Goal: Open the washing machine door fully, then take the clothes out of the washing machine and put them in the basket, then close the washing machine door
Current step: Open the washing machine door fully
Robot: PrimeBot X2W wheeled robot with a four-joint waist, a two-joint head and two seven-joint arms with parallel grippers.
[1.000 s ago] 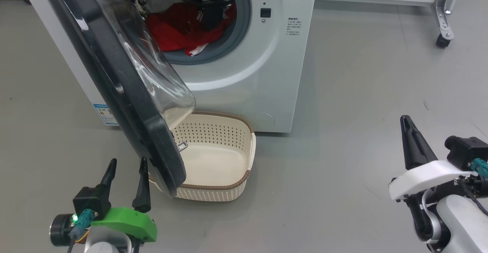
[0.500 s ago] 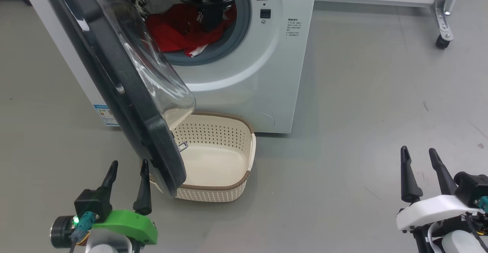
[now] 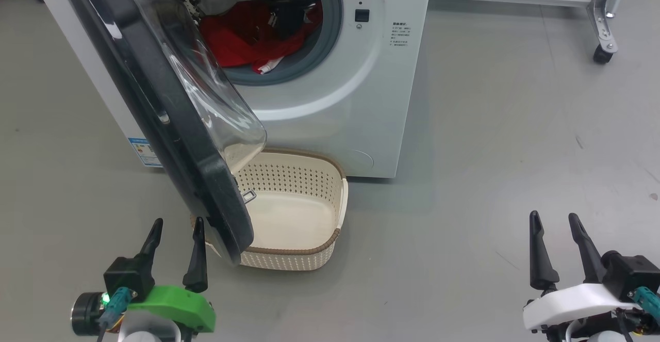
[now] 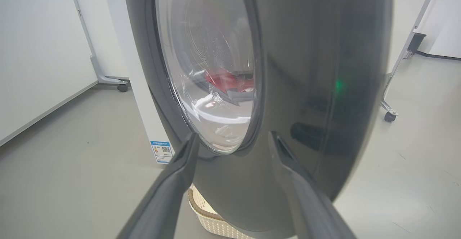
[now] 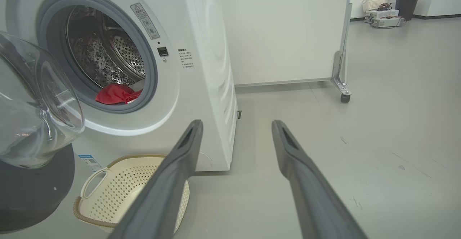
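Red clothes (image 3: 237, 37) at twelve o'clock lie unreached, seemingly because the half-open washing machine door (image 3: 170, 141) overhangs the basket (image 3: 289, 262); left hand (image 3: 178, 220) and right hand (image 3: 553, 214) gape empty.

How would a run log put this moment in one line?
washing machine door: partly open | clothes: inside washing machine | basket: empty | left gripper: open, near door edge | right gripper: open, empty
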